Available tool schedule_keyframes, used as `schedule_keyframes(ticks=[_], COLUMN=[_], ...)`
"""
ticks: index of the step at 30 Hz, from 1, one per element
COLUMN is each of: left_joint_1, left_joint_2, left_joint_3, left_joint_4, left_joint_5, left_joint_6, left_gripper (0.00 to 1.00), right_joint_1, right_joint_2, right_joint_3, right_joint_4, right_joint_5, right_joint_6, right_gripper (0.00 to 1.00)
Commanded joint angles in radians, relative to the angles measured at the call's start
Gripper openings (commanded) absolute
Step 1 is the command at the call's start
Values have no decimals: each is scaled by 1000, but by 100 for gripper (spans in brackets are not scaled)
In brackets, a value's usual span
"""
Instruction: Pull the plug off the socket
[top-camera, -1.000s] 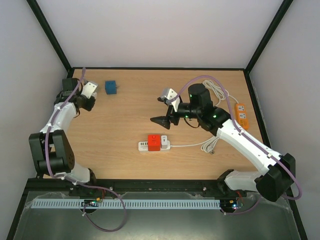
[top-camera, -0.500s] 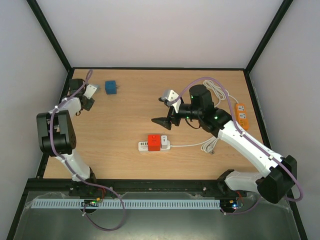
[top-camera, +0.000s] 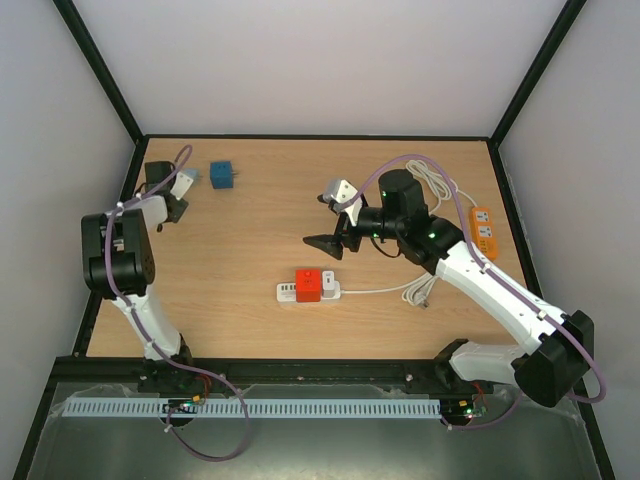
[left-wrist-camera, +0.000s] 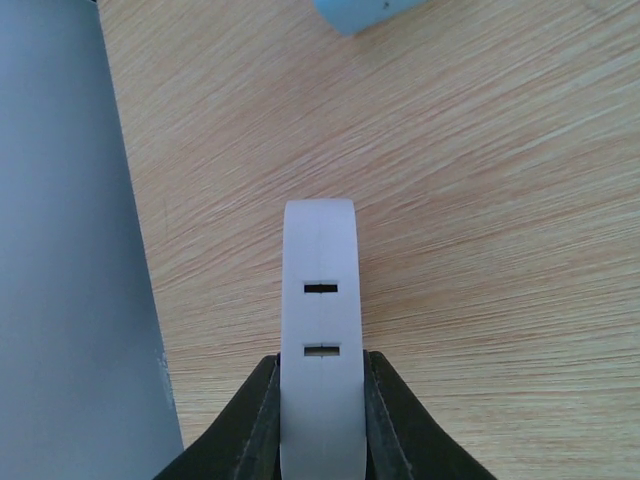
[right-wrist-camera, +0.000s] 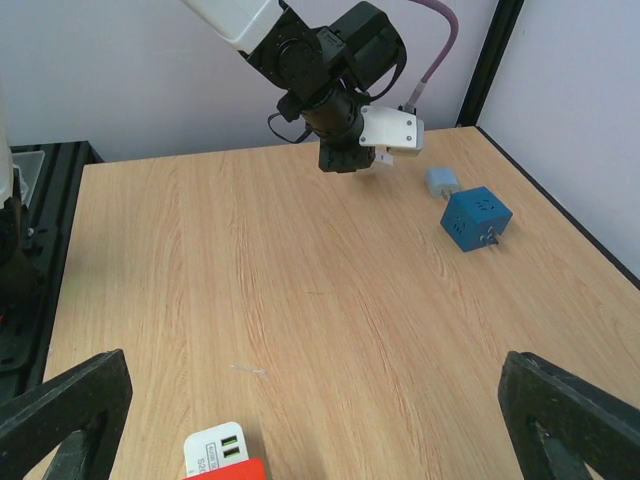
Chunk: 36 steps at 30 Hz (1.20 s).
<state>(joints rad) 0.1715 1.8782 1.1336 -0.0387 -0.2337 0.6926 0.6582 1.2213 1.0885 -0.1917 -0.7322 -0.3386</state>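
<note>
A red plug (top-camera: 308, 284) sits in a white power strip (top-camera: 288, 292) at the middle front of the table; both show at the bottom edge of the right wrist view, the plug (right-wrist-camera: 228, 472) and the strip (right-wrist-camera: 212, 446). My right gripper (top-camera: 335, 228) hangs open and empty behind the strip, its jaws wide apart in its wrist view (right-wrist-camera: 315, 405). My left gripper (top-camera: 168, 203) is at the far left back corner, shut on a white block with two slots (left-wrist-camera: 320, 330). It also shows in the right wrist view (right-wrist-camera: 345, 160).
A blue cube adapter (top-camera: 222, 175) lies at the back left, with a small light-blue plug (right-wrist-camera: 440, 180) beside it. An orange power strip (top-camera: 483, 229) and a coiled white cable (top-camera: 432, 185) lie at the back right. A grey wall (left-wrist-camera: 60, 250) is close on the left.
The left arm's elbow has swung up toward the back left corner and its gripper has shifted slightly there. The right arm has not moved.
</note>
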Motion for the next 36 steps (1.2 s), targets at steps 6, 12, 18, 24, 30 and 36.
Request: schedule_keyframes(ticks=[6, 12, 18, 24, 30, 36], left_joint_1=[-7, -8, -7, 7, 33, 31], left_joint_2=[30, 6, -67, -175, -309, -362], left_joint_3=[30, 36, 35, 38, 28, 83], left_joint_4=[-27, -57, -108, -162, -157, -292], left_joint_5=[23, 56, 127, 279, 511, 816], left_joint_6=[-35, -45, -62, -92, -168, -245], left_gripper=[32, 45, 67, 100, 99, 99], right_joint_1=[-5, -5, -5, -5, -5, -7], right_joint_2=[-7, -9, -16, -27, -40, -34], right_joint_3=[-5, -7, -17, -26, -30, -29], right_joint_4=[-7, -4, 2, 1, 9, 20], right_joint_5=[11, 15, 20, 34, 66, 83], right_joint_6=[-15, -12, -10, -13, 20, 62], right_gripper=[98, 98, 98, 98, 98, 98])
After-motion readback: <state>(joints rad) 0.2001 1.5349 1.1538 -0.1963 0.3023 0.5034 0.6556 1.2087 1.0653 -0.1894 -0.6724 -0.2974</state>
